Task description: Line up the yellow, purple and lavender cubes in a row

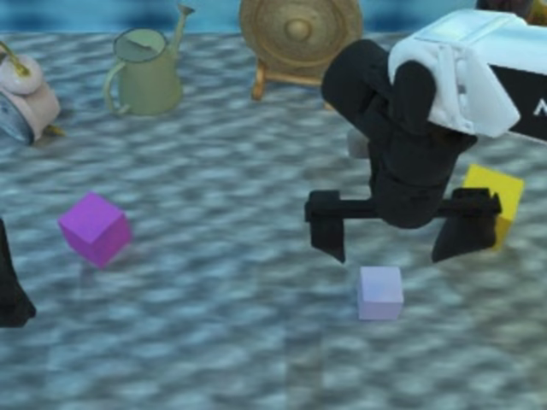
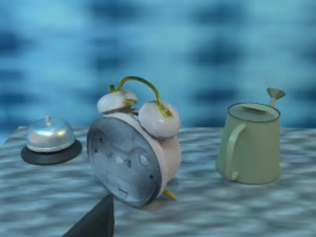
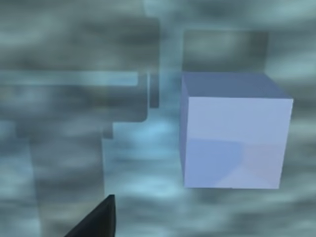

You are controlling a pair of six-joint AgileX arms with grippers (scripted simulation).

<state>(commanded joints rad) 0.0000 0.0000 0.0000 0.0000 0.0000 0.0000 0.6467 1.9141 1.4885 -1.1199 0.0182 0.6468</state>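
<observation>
The lavender cube [image 1: 380, 292] sits on the bench [image 1: 222, 342] just in front of the right gripper [image 1: 400, 243], close below the gap between its two black fingers rather than between them; the fingers are spread wide apart and hold nothing, touching none of the cubes. In the right wrist view the same lavender cube [image 3: 232, 131] lies flat on the mottled surface with a dark fingertip [image 3: 98, 219] showing well to one side of it. The yellow cube [image 1: 500, 201] is right of the gripper, partly hidden behind its right-hand finger, so whether the two touch cannot be told. The purple cube [image 1: 95, 228] rests well apart on the bench's left half, turned at an angle. At the left edge only a dark piece of the left gripper [image 1: 13, 299] shows, parked, and whether it is open cannot be told. Along the back stand a green watering can [image 1: 147, 73], an alarm clock [image 1: 26, 94] and a round metal gong on a stand [image 1: 299, 34]; the left wrist view also shows a silver call bell [image 2: 49, 138] near the clock
</observation>
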